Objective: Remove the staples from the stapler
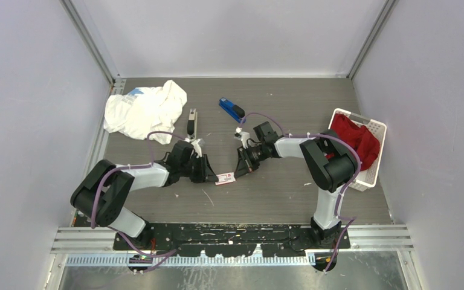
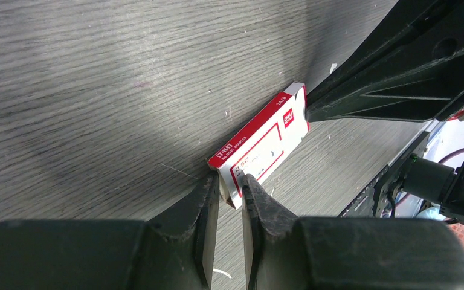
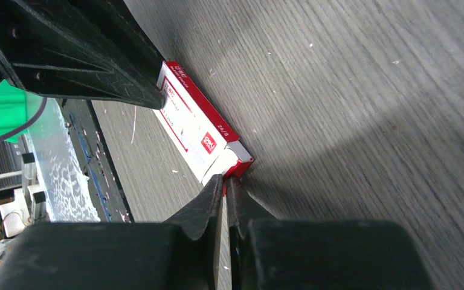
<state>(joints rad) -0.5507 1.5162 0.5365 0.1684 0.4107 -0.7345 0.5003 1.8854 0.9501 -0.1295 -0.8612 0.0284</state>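
Left end effector (image 2: 229, 184) pinches one end of a small red-and-white card box (image 2: 266, 139) on the grey wood-grain tabletop (image 2: 96, 90); right end effector (image 3: 225, 181) nips the other end — both narrow. A blue stapler (image 1: 231, 110) lies farther back, apart — staples not discernible.

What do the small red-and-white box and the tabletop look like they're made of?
Box: thin printed card, slightly glossy; folded flaps and crisp edges show at its ends. Tabletop: grey wood-grain surface, matte, likely laminate rather than bare wood; the streaked grain is very even.
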